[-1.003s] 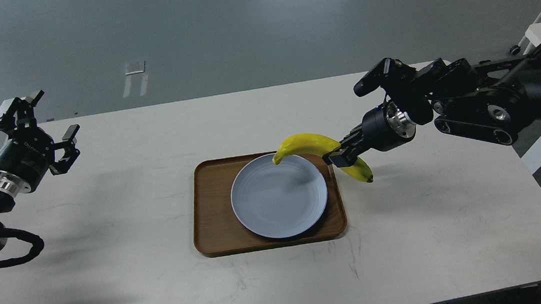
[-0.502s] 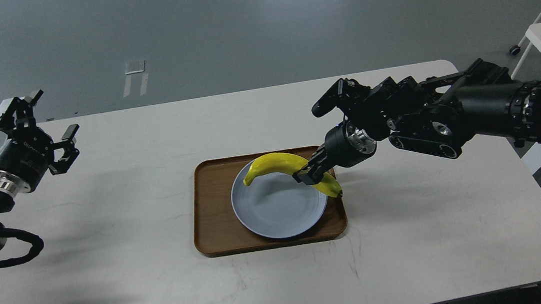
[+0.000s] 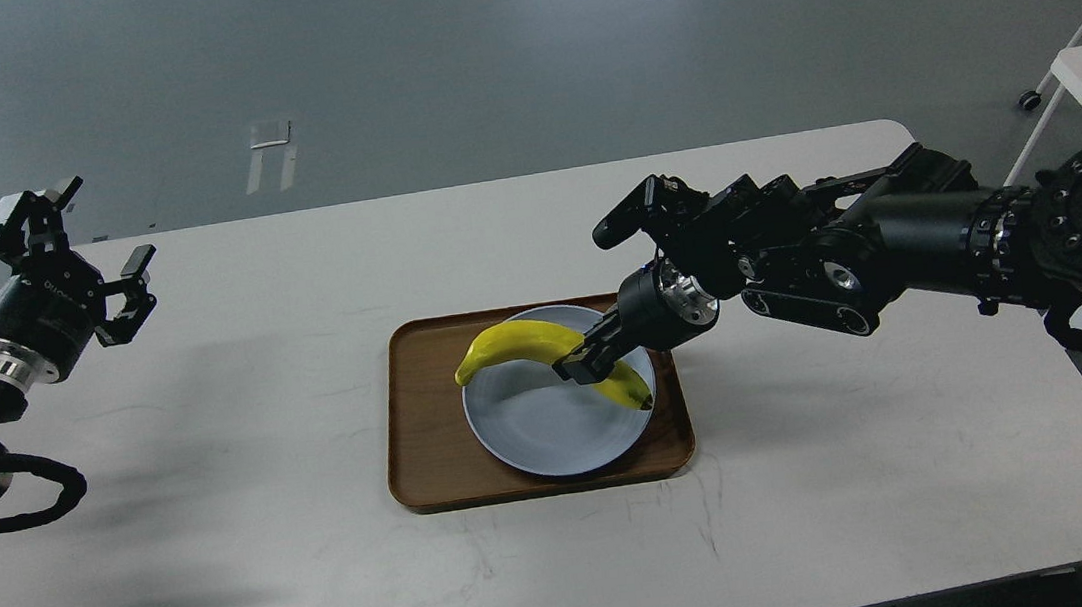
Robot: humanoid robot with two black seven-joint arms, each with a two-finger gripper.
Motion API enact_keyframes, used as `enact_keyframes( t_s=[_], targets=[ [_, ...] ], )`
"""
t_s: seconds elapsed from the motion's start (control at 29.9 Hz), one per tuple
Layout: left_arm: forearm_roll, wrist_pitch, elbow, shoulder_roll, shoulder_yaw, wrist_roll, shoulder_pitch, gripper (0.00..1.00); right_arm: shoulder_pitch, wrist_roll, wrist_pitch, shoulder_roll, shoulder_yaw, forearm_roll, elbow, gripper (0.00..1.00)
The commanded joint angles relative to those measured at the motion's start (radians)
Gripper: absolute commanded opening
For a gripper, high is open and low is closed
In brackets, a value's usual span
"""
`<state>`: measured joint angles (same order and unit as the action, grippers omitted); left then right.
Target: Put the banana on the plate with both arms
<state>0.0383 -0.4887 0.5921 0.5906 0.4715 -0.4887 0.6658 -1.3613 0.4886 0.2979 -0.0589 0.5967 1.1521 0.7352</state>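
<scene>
While the wooden tray [image 3: 428, 476] sits nearest on the white table [image 3: 821, 475] with the pale plate [image 3: 555, 438] inside it, the banana [image 3: 505, 342] arches over that plate, its dark tip low by the right rim, likely so it can be set down there. Beyond it, the right pincer [image 3: 582, 361] is clamped on the banana's lower half. Farther left, the left pincer [image 3: 78, 247] hangs spread and empty, well apart.

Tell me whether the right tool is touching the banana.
Touching. The head view shows the right tool closed around the banana over the plate, with no gap.
</scene>
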Motion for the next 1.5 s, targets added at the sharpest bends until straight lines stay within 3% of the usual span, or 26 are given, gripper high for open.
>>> enact_keyframes(
  t_s=[0.0, 0.07, 0.3, 0.57, 0.67, 0.8, 1.0, 1.17, 1.37, 1.47],
  targets=[
    [0.000, 0.000, 0.000, 0.000, 0.001, 0.000, 0.000, 0.98, 0.002, 0.000, 0.000, 0.001, -0.002, 0.000, -0.002, 0.74],
    [0.000, 0.000, 0.000, 0.000, 0.001, 0.000, 0.000, 0.98, 0.002, 0.000, 0.000, 0.001, -0.006, -0.002, -0.003, 0.99],
    [0.000, 0.000, 0.000, 0.001, 0.001, 0.000, 0.000, 0.98, -0.002, 0.000, 0.000, -0.013, -0.067, -0.037, -0.028, 0.99],
    [0.000, 0.000, 0.000, -0.003, 0.001, 0.000, 0.005, 0.98, 0.005, 0.000, 0.000, -0.222, -0.307, -0.353, -0.011, 1.00],
    [0.002, 0.000, 0.000, -0.009, 0.001, 0.000, 0.006, 0.98, 0.073, 0.000, -0.005, -0.300, -0.392, -0.500, -0.013, 1.00],
    [0.002, 0.000, 0.000, -0.038, -0.002, 0.000, 0.008, 0.98, 0.278, 0.000, 0.001, -0.366, -0.650, -0.724, -0.008, 1.00],
    [0.003, 0.000, -0.002, -0.063, -0.005, 0.000, 0.008, 0.98, 0.551, 0.000, 0.009, -0.414, -0.964, -0.824, 0.012, 1.00],
    [0.005, 0.000, -0.005, -0.086, -0.013, 0.000, 0.008, 0.98, 0.704, 0.000, 0.021, -0.414, -1.097, -0.928, 0.062, 1.00],
    [0.009, 0.000, -0.008, -0.103, -0.014, 0.000, 0.001, 0.98, 0.772, 0.000, 0.180, -0.420, -1.129, -0.976, 0.058, 1.00],
    [0.009, 0.000, -0.009, -0.106, -0.016, 0.000, 0.000, 0.98, 0.778, 0.000, 0.191, -0.429, -1.129, -0.976, 0.058, 1.00]
  ],
)
